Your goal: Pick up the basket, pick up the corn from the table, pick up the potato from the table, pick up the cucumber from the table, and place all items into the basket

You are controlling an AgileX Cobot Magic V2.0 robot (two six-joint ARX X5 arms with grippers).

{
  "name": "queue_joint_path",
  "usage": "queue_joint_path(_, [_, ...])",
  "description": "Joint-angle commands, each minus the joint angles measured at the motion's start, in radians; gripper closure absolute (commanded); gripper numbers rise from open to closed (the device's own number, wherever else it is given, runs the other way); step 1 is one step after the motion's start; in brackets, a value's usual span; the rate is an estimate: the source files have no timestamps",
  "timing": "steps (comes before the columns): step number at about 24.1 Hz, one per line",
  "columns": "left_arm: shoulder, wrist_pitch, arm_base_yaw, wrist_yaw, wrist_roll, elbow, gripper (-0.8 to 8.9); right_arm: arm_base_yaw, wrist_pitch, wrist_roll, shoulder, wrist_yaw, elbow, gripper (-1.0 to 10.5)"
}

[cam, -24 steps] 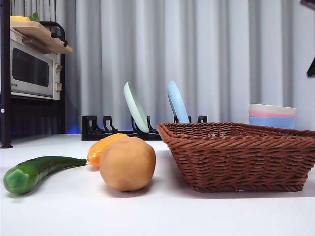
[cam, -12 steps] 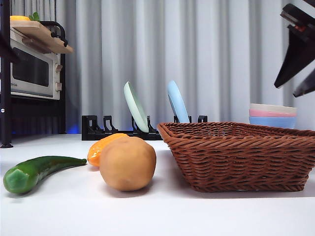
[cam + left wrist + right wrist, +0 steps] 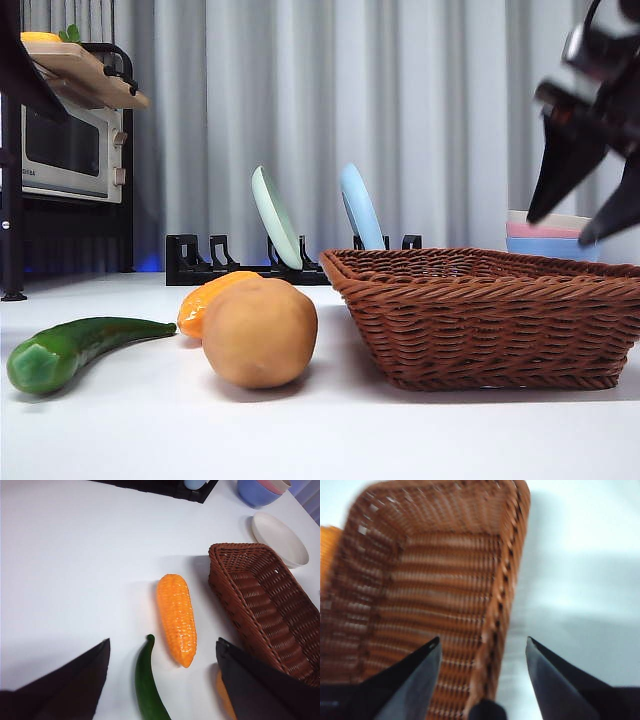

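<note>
You had the right gripper (image 3: 585, 215) spread wide, jaws straddling the basket (image 3: 480, 315) rim to grasp it; left gripper (image 3: 162, 680) gaped to the left of the corn (image 3: 176, 617).

Light was bright and even, falling from above: soft shadows lay on the table (image 3: 330, 440) under the potato (image 3: 260, 332) and basket (image 3: 490, 315). The front view was sharp, though the right gripper (image 3: 585, 195) smeared. The right wrist view was blurred throughout; the left wrist view stayed crisp.
</note>
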Motion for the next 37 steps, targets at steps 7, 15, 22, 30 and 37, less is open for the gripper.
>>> queue_joint_path(7, [0.002, -0.009, -0.01, -0.002, 0.001, 0.003, 4.64, 0.0, 0.041, -0.018, 0.184, -0.048, 0.025, 9.7])
queue_joint_path(15, [0.061, 0.068, -0.079, -0.001, -0.048, 0.028, 3.17, -0.009, 0.052, 0.032, 0.076, -0.049, 0.031, 9.6])
queue_joint_path(22, [0.381, 0.05, -0.305, -0.155, -0.038, 0.275, 3.12, -0.063, 0.051, 0.066, -0.154, -0.05, 0.031, 9.6])
queue_joint_path(30, [0.814, -0.015, -0.435, -0.37, 0.036, 0.475, 3.13, -0.135, 0.023, 0.078, -0.314, -0.05, 0.031, 9.6])
queue_joint_path(37, [0.914, 0.011, -0.456, -0.396, 0.048, 0.475, 5.52, -0.139, 0.013, 0.079, -0.322, -0.05, 0.031, 9.6])
